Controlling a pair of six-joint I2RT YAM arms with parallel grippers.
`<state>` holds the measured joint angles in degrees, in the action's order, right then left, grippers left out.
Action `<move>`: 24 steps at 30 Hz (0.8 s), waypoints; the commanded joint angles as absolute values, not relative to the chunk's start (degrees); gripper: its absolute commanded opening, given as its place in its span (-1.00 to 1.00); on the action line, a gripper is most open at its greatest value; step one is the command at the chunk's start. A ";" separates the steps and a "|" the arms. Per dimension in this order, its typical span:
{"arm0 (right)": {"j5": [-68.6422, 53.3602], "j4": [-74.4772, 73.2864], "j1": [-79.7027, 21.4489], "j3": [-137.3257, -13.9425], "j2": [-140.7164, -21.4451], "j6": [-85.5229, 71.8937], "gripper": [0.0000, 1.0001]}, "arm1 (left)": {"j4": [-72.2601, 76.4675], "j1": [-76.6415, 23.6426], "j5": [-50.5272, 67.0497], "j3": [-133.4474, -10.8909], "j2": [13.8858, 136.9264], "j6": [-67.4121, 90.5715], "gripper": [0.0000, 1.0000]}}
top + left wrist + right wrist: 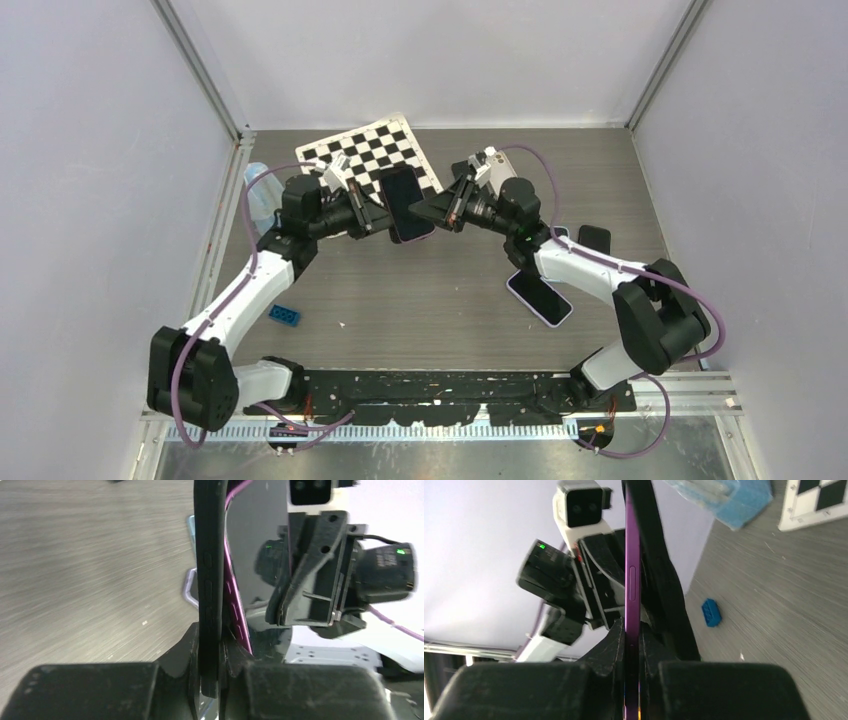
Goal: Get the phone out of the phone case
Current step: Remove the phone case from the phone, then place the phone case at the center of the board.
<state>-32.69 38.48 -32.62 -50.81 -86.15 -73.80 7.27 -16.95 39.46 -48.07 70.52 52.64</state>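
A purple phone point(632, 580) in a black phone case point(209, 580) is held up nearly flat, screen up, above the middle of the table, between the two arms point(403, 203). My left gripper point(210, 647) is shut on the thick black rim of the case, coming in from the left point(383, 216). My right gripper point(632, 642) is shut on the thin purple edge of the phone, coming in from the right point(428, 212). In the left wrist view the purple phone point(239, 612) is angled away from the black rim, with a gap between them lower down.
A checkerboard sheet point(350, 150) lies at the back, behind the held phone. A second phone with a lilac rim point(540, 298) lies on the table to the right, with a dark flat item point(594, 237) beyond it. A small blue brick point(284, 315) and a blue-and-clear bundle point(256, 192) are on the left.
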 commanded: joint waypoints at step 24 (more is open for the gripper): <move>-25.82 28.96 -38.86 -52.50 -104.31 -58.18 -0.99 | -35.48 -12.83 8.95 -43.78 75.91 41.24 -0.98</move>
<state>-27.49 26.37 -35.62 -47.03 -101.82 -59.81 -33.32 -14.81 11.79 -44.18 75.64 41.52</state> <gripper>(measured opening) 0.134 0.129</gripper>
